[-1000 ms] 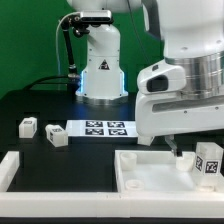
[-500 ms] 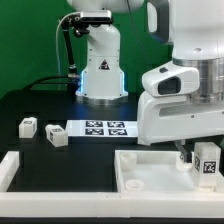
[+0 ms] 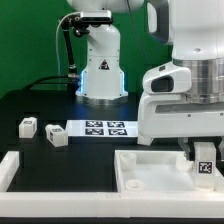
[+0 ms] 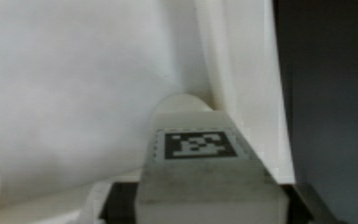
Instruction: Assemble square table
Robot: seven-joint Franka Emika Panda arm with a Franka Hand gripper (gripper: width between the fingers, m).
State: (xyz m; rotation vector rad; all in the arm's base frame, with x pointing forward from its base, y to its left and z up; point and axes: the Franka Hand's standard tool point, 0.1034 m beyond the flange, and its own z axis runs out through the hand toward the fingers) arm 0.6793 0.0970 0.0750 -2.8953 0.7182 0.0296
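Observation:
The square table's white top [image 3: 140, 172] lies at the front on the exterior view's right, rim up. A white tagged leg [image 3: 207, 158] stands inside it near its corner. My gripper [image 3: 203, 160] has come down over this leg. In the wrist view the leg [image 4: 202, 160] fills the gap of the gripper [image 4: 206, 205], and both black fingers [image 4: 126, 205] press against its sides. The top's floor [image 4: 69, 80] and raised rim [image 4: 243, 60] show behind the leg. Two more legs [image 3: 28, 126] [image 3: 57, 137] lie loose on the black table at the exterior view's left.
The marker board [image 3: 100, 127] lies flat in the middle, in front of the robot base [image 3: 100, 72]. A long white rail [image 3: 15, 168] runs along the front at the exterior view's left. My arm's white body hides the far right of the table.
My gripper has moved slightly sideways over the leg in the table top, and its jaws have closed in from wide open until they meet the leg's sides. The loose legs have not moved.

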